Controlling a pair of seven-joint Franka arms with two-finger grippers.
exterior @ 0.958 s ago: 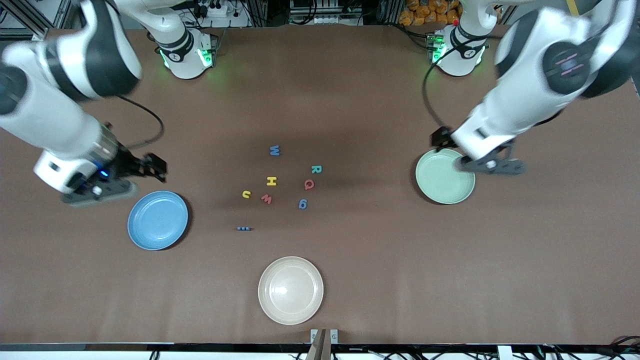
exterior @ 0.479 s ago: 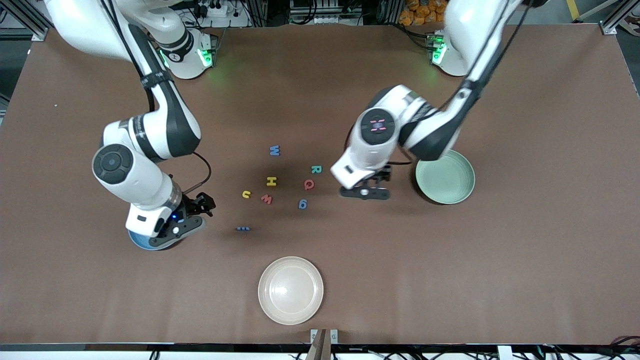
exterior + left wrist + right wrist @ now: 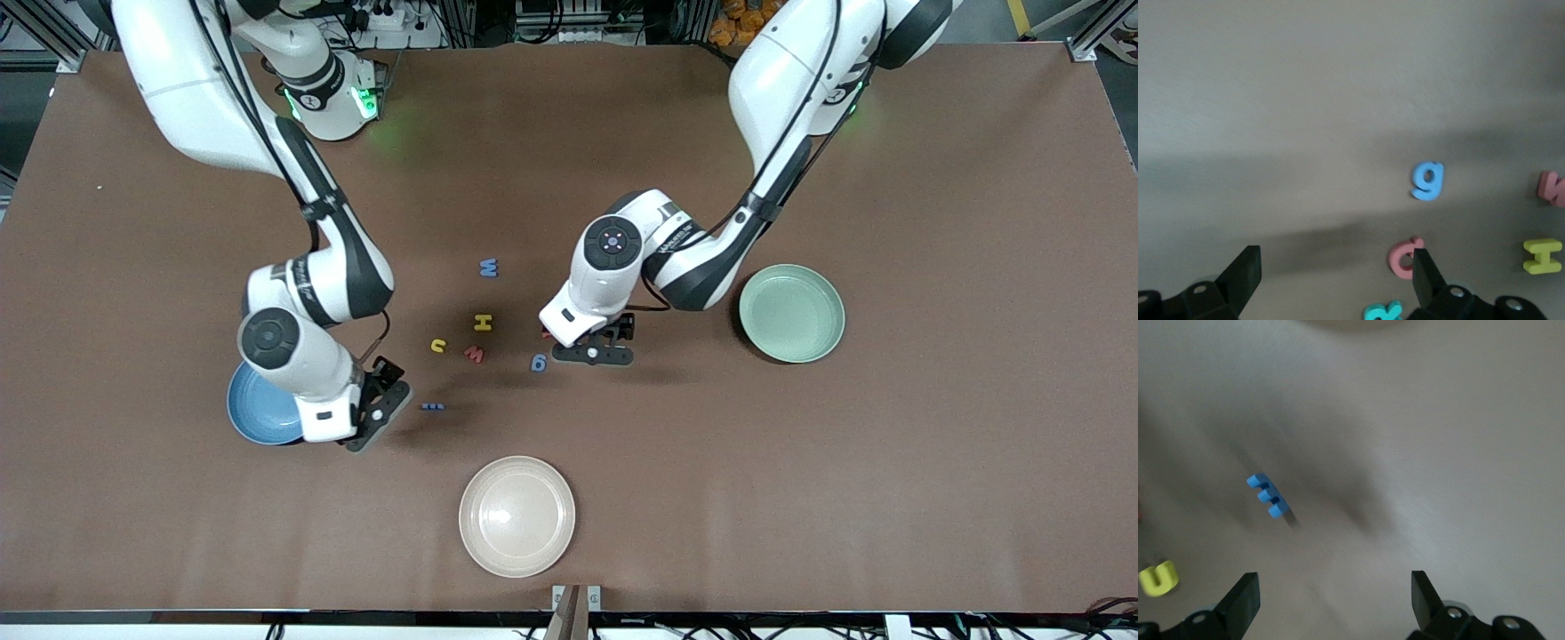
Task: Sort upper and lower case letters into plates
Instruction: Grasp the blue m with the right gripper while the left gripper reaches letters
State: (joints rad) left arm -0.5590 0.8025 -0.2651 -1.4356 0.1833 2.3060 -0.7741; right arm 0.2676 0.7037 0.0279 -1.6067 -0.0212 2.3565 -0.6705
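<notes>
Loose foam letters lie mid-table: a blue W [image 3: 488,267], yellow H [image 3: 483,322], yellow u [image 3: 437,345], red w [image 3: 475,354], blue g [image 3: 538,362] and a blue letter standing on edge [image 3: 432,406]. My left gripper [image 3: 591,349] is open and empty, low over the table beside the g. Its wrist view [image 3: 1336,280] shows the g [image 3: 1427,181], a red Q [image 3: 1403,257] at one fingertip and a teal R [image 3: 1381,311]. My right gripper [image 3: 380,411] is open and empty between the blue plate [image 3: 256,411] and the on-edge letter [image 3: 1269,497]. The mint green plate [image 3: 791,313] is empty.
A cream plate [image 3: 516,516] sits near the front edge, nearer the camera than the letters. The right arm's forearm covers part of the blue plate. The left arm's wrist hides the R and most of the Q in the front view.
Both arms have swung in toward the letters. The left gripper moved from the green plate to beside the Q and g. The right gripper moved from the blue plate toward the on-edge letter.
</notes>
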